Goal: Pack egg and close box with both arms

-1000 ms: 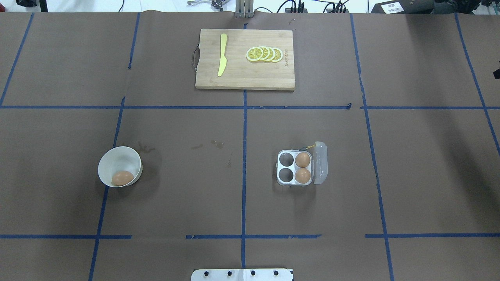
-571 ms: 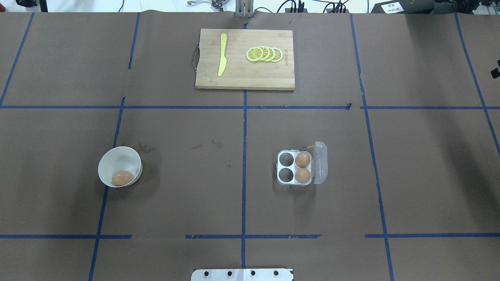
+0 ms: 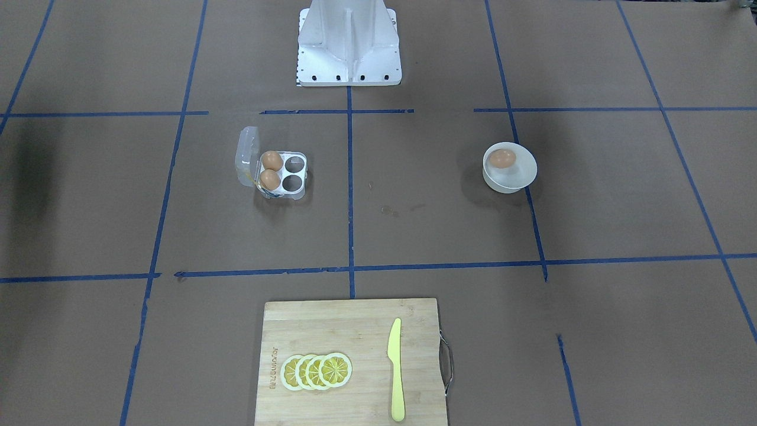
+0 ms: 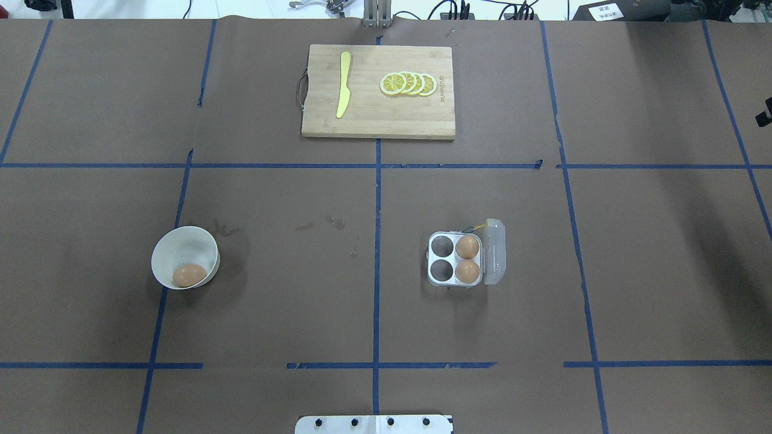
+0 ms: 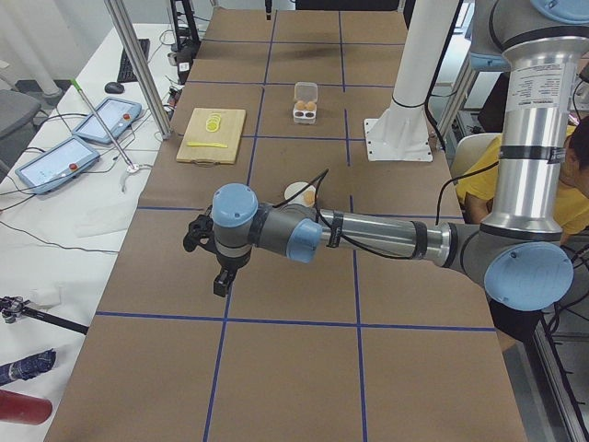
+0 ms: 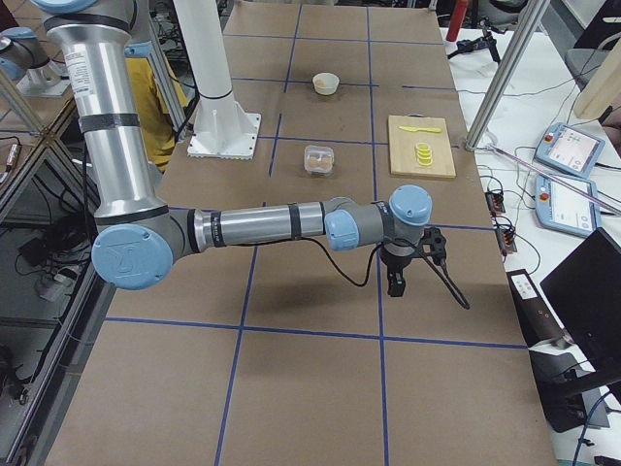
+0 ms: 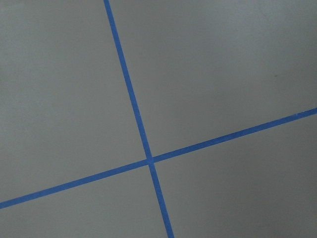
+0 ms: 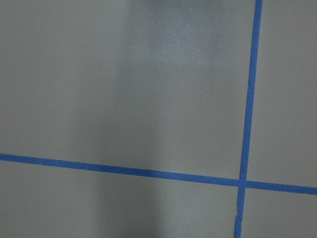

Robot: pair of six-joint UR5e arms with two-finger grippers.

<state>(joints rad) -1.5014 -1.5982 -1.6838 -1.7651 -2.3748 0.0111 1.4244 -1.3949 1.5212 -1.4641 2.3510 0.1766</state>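
One tan egg (image 4: 189,275) lies in a round white bowl (image 4: 181,244) on the table's left half. The clear box (image 4: 442,282) stands right of centre with its lid (image 4: 494,252) open. Two eggs (image 4: 467,246) fill its right cups and the two left cups are empty. A yellow tag (image 4: 476,227) hangs at its far side. My left gripper (image 5: 221,281) hovers over bare table far left of the bowl; it is open. My right gripper (image 6: 395,283) hovers far right of the box, only a black sliver (image 4: 764,114) showing overhead; it is open too.
A wooden cutting board (image 4: 379,114) lies at the far centre with a yellow knife (image 4: 343,84) and lemon slices (image 4: 408,84). The white pedestal (image 3: 349,41) stands at the near edge. Both wrist views show only brown paper and blue tape lines.
The black sliver of my right gripper at the overhead view's right edge has shifted slightly. The eggs, the bowl and the box have not moved.
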